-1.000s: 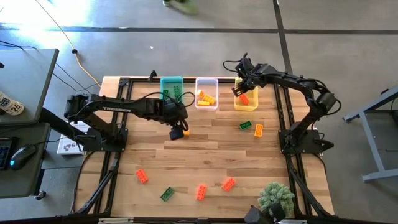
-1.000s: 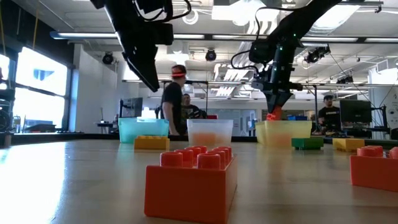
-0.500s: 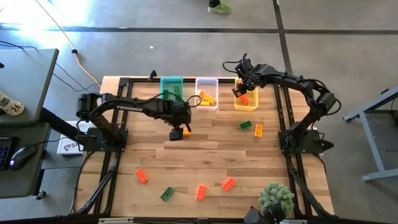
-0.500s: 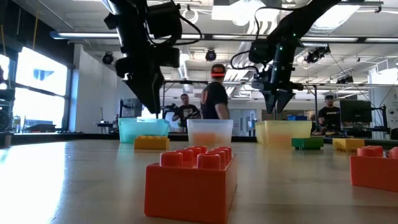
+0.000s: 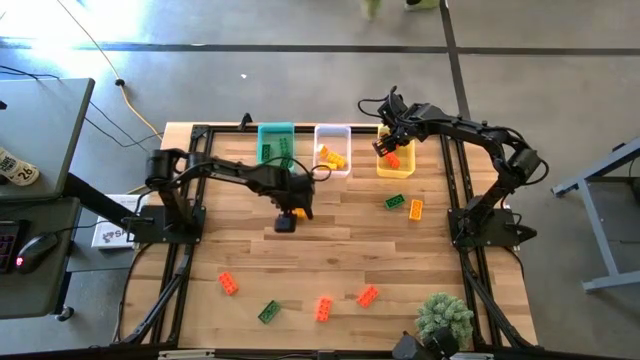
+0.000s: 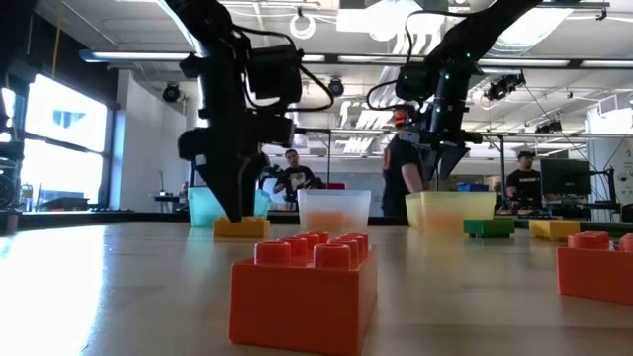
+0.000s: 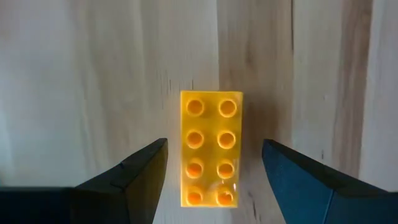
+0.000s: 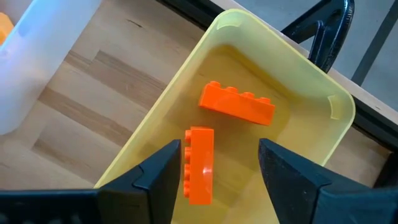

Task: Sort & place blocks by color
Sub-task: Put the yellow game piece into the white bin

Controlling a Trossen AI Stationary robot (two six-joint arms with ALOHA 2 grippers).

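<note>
1. The left gripper hangs low over the middle of the wooden surface, jaws spread wide and empty, straddling a yellow block that lies flat, studs up, just in front of the teal bin.

2. The block sits slightly nearer one finger than the other; if the jaws close from here, the nearer finger could likely push it sideways or twist it before the far one bears.

3. If the gripper closes too high, the fingertips may catch only the studs, and the block could slip out on the lift.

4. The right gripper hovers over the yellow bin at the back right, jaws parted with nothing between them; two orange-red blocks lie inside, both tipped on their sides.

5. Yellow blocks already lie in the clear bin between the two arms; the arms could crowd each other there unless the right one withdraws.

6. A green block and others remain scattered across the surface, well apart from the bins.
</note>
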